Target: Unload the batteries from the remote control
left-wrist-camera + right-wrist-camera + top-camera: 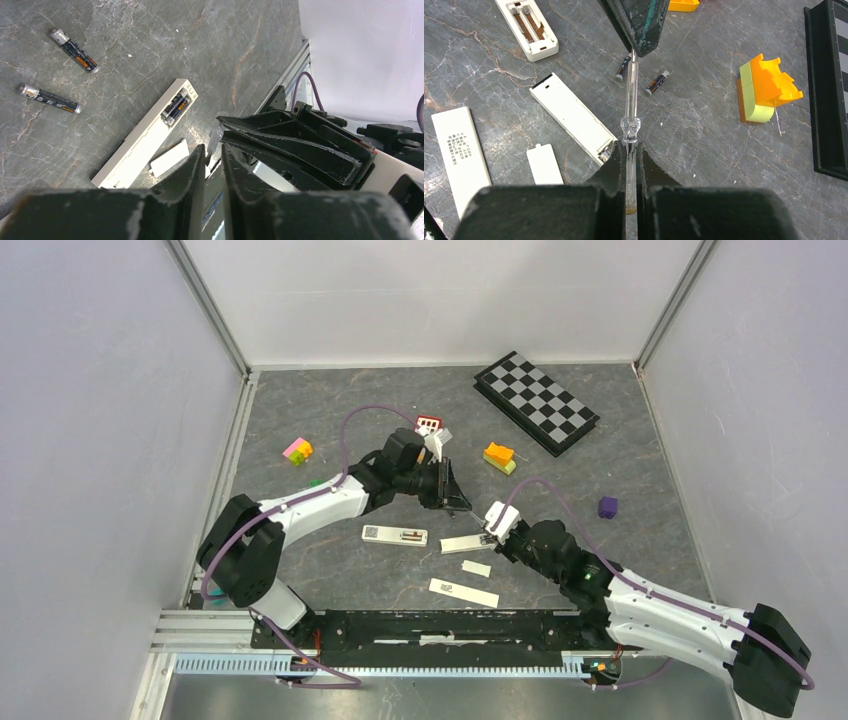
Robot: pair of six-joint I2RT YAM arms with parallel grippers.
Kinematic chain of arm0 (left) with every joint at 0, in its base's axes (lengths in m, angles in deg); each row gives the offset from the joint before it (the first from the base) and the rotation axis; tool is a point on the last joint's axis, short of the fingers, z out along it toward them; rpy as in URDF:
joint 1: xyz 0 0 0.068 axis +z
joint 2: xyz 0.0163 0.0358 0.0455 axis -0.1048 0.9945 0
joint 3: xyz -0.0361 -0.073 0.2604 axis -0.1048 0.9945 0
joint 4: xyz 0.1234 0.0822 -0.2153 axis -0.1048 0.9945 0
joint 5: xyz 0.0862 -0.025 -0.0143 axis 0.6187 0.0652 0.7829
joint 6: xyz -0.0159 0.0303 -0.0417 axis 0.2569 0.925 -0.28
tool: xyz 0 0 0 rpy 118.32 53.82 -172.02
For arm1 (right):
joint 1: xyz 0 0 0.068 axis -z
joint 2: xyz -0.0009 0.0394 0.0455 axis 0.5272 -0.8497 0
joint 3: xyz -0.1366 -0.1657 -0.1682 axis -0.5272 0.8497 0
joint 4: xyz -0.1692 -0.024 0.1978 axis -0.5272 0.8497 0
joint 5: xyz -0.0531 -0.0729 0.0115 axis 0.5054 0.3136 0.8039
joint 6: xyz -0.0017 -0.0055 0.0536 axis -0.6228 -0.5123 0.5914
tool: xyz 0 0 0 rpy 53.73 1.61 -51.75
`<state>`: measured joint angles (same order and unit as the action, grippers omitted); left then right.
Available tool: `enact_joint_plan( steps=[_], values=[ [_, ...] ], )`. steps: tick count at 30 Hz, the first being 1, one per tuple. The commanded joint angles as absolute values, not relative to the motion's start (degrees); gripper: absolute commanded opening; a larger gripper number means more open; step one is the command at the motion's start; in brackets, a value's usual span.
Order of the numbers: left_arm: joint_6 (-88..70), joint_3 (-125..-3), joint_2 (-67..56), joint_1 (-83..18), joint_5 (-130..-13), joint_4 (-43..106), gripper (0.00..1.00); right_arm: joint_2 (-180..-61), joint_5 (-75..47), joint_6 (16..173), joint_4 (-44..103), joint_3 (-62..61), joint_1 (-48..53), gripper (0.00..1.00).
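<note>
A white remote control [145, 137] lies on the grey table with its end compartment open and two batteries [176, 106] inside; its loose cover [170, 158] lies beside it. Two more batteries [74, 50] [50, 98] lie bare on the table. My right gripper [630, 147] is shut on the clear handle of a thin rod-like tool [631, 90], close to the remote control's [574, 117] open end. The tool's shaft reaches my left gripper [213, 150], whose jaws stand a narrow gap apart around the tool [216, 134].
A second white remote [394, 534] with an open compartment lies to the left. A third [463, 591] lies label-up near the arm bases. Toy blocks [499, 457] [607, 507] [297, 451] and a checkerboard [535, 402] sit farther back.
</note>
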<state>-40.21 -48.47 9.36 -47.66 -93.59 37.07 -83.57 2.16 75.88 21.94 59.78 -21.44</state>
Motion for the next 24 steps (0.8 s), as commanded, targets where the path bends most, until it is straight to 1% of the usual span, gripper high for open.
enact_joint_plan(
  steps=[1, 4, 6, 10, 12, 14, 15, 17, 19, 21, 24],
  values=[
    [-39.96, -50.76, 9.93, -48.3, -94.54, 36.88, 0.19, -83.52, 3.37, 76.84, 18.77, 59.73, -21.88, 0.0],
    [-39.66, -50.76, 10.19, -48.38, -94.76, 37.04, 0.08, -83.49, 3.45, 77.08, 18.76, 59.7, -21.93, 0.0],
    [-39.45, -50.76, 10.26, -48.38, -94.64, 37.12, 0.03, -83.43, 3.55, 77.33, 18.74, 59.68, -22.01, 0.0],
    [-38.12, -50.94, 10.28, -48.48, -94.85, 37.38, 0.02, -83.26, 3.72, 77.85, 18.73, 59.57, -22.01, 0.0],
    [-37.49, -50.72, 9.8, -48.48, -94.37, 37.32, 0.02, -82.98, 3.64, 78.3, 18.68, 59.45, -21.97, 0.05],
    [-36.93, -50.2, 9.05, -48.51, -94.23, 36.28, 0.02, -82.78, 3.1, 78.58, 18.56, 59.23, -21.97, 0.11],
    [-36.57, -49.78, 8.64, -48.51, -94.04, 35.63, 0.02, -82.73, 2.67, 78.67, 18.58, 59.15, -21.95, 0.17],
    [-36.45, -48.67, 7.71, -48.43, -93.69, 34.1, 0.02, -82.72, 2.78, 79.99, 18.5, 58.81, -21.97, 0.28],
    [-36.75, -47.3, 6.64, -48.47, -93.19, 30.73, 0.02, -82.7, 4.02, 83.02, 18.47, 58.5, -21.97, 0.43],
    [-36.67, -46.32, 5.66, -48.47, -92.82, 29.19, 0.02, -82.83, 5.74, 85.71, 18.47, 57.64, -21.98, 0.49],
    [-35.48, -45.18, 3.85, -48.39, -91.39, 28.32, 0.02, -82.44, 10.0, 91.77, 18.48, 55.92, -21.97, 0.62]
  ],
)
